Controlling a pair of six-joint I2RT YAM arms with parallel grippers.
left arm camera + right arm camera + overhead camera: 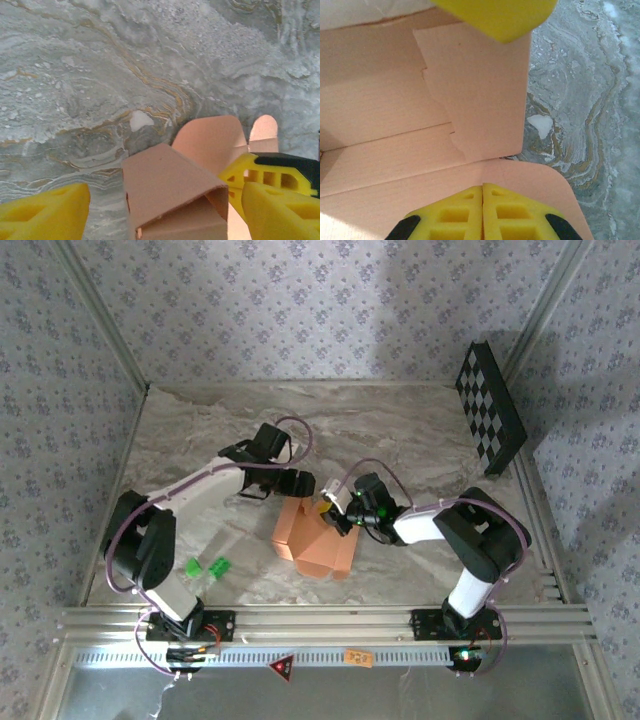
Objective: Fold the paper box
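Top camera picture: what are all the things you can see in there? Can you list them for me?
paper box: one, salmon-orange, middle of the table, between the two grippers
green pieces: two as far as I can tell, bright green, on the table beside the left arm
checkerboard panel: one, black and white, leaning at the far right corner
table: one, grey marbled
left gripper: one, yellow fingers, open, box between them
right gripper: one, yellow fingers, shut, tips against a box flap
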